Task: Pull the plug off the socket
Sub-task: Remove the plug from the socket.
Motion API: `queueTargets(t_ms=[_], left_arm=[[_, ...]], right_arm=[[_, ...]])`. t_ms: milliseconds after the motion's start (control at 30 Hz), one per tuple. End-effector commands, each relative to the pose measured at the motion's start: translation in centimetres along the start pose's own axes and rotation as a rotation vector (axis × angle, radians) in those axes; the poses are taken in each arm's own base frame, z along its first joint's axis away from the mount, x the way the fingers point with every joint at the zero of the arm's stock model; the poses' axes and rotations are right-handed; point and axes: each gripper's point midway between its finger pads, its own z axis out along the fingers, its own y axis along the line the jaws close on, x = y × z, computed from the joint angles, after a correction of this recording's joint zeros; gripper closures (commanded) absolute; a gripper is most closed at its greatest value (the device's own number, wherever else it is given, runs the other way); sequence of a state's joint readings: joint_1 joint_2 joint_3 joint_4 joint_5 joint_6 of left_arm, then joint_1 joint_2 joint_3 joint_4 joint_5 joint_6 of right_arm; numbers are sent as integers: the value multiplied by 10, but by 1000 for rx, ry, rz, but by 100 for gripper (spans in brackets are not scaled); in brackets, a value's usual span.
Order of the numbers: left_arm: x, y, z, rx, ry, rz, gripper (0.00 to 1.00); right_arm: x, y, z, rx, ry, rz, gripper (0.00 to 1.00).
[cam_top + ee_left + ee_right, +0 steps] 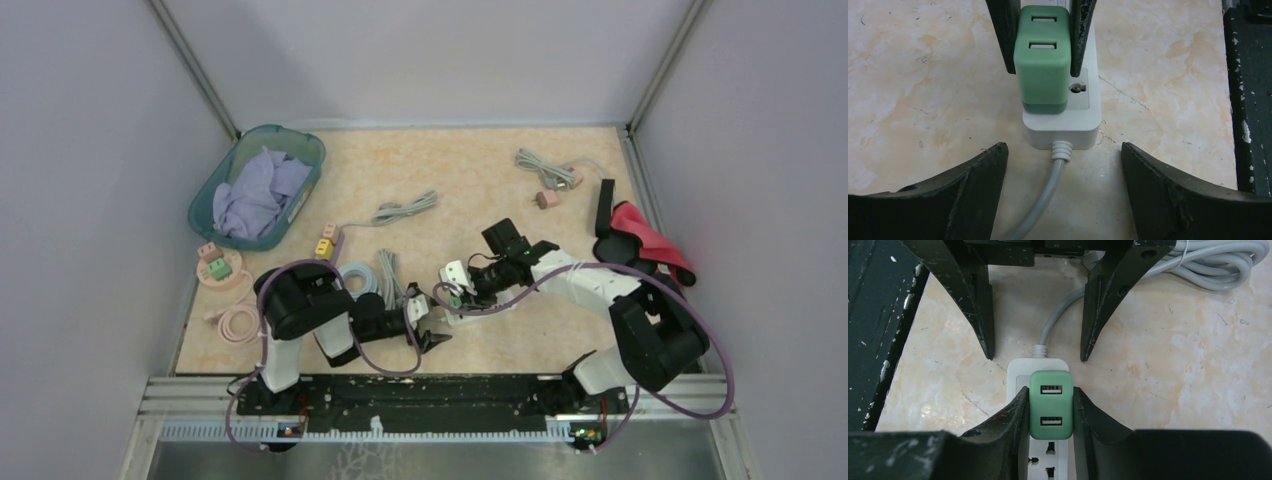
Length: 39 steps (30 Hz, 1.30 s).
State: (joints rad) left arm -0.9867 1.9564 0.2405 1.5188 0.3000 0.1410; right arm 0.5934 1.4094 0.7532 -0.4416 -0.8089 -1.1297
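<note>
A green two-port USB plug (pixel 1050 405) sits in a white power strip (pixel 1018 375) on the beige table. My right gripper (pixel 1050 396) is shut on the plug, one finger on each side. The left wrist view shows the plug (pixel 1043 60) still seated in the strip (pixel 1060 127), between the right fingers (pixel 1004 35). My left gripper (pixel 1064 150) is open and empty, its jaws spread either side of the strip's grey cable (pixel 1048 200) just short of the strip's end. From above, both grippers meet at the strip (pixel 462 312).
A teal basket (pixel 300 150) of purple cloth stands at the back left. Coiled grey cables (pixel 370 275) lie beside the left arm. Pink adapters (pixel 547 198) and a cable lie at the back right, next to a red cloth (pixel 650 240). A pink coil (pixel 238 322) lies far left.
</note>
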Motion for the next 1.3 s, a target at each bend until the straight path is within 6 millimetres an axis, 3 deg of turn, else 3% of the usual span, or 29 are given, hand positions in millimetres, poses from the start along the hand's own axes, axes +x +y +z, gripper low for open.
queueTargets(t_ms=[0, 800, 1100, 1267], left_arm=[[-38, 4, 11, -13, -161, 32, 13], [-36, 7, 30, -18, -154, -8, 42], [-33, 3, 29, 2, -139, -4, 78], [-29, 0, 25, 17, -125, 3, 93]], right_arm=[[-17, -12, -2, 22, -33, -47, 98], [-24, -7, 0, -1, -78, -29, 98], [-28, -14, 0, 17, -97, 29, 100], [-18, -26, -18, 74, -89, 30, 100]])
